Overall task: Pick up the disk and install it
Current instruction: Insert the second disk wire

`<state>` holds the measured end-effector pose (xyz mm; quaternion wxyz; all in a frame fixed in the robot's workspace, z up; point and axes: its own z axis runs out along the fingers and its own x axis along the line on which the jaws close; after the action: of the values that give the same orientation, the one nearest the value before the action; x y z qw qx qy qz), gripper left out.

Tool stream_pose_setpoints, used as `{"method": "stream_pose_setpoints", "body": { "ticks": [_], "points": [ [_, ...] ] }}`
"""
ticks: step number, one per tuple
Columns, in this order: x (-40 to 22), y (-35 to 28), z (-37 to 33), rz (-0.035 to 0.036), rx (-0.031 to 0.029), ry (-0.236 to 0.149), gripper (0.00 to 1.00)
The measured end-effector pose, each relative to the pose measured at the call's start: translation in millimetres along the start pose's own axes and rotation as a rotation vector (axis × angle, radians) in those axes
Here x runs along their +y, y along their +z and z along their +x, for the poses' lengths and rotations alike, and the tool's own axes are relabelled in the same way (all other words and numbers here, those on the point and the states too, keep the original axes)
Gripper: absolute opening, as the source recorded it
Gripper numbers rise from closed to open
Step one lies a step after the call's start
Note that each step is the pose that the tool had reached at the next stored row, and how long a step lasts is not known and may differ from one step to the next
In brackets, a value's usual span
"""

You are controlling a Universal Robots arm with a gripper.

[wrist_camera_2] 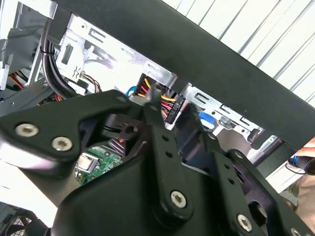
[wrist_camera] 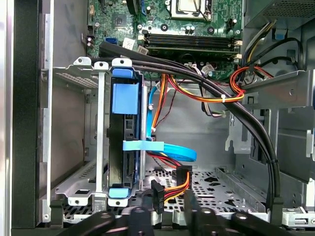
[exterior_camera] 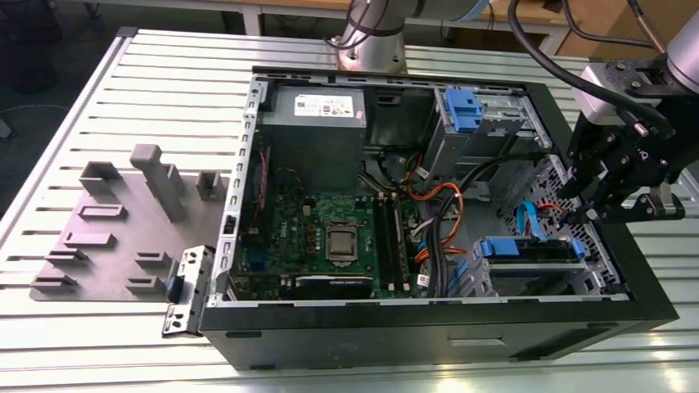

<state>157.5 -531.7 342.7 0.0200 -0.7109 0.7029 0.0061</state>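
The disk (exterior_camera: 529, 249) sits edge-up in the metal drive cage (exterior_camera: 546, 274) at the near right corner of the open computer case, its blue bracket showing on top. The first wrist view has the disk (wrist_camera: 121, 162) slotted between the cage rails (wrist_camera: 101, 147), with a blue ribbon cable (wrist_camera: 167, 147) running past it. My gripper (exterior_camera: 624, 214) hangs over the case's right wall, above and to the right of the cage. It is open (wrist_camera: 165, 212), with nothing clamped. A black plug on red, yellow and orange wires (wrist_camera: 157, 197) lies just beyond its fingertips.
The case holds a motherboard (exterior_camera: 327, 237), a power supply (exterior_camera: 317, 110), an upper bay with a blue latch (exterior_camera: 464, 110) and thick black cable bundles (wrist_camera: 246, 123). A grey fixture plate with upright blocks (exterior_camera: 110, 237) lies on the slatted table (exterior_camera: 164, 82), at the exterior view's left.
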Motion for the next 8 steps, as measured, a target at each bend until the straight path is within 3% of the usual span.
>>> {"method": "stream_pose_setpoints", "body": {
  "ticks": [3, 4, 6, 8],
  "points": [
    [0.0, 0.0, 0.0, 0.0000, 0.0002, 0.000, 0.27],
    [0.0, 0.0, 0.0, 0.0000, 0.0003, 0.000, 0.27],
    [0.0, 0.0, 0.0, 0.0000, 0.0004, 0.000, 0.16],
    [0.0, 0.0, 0.0, 0.0000, 0.0005, 0.000, 0.16]
  ]
}}
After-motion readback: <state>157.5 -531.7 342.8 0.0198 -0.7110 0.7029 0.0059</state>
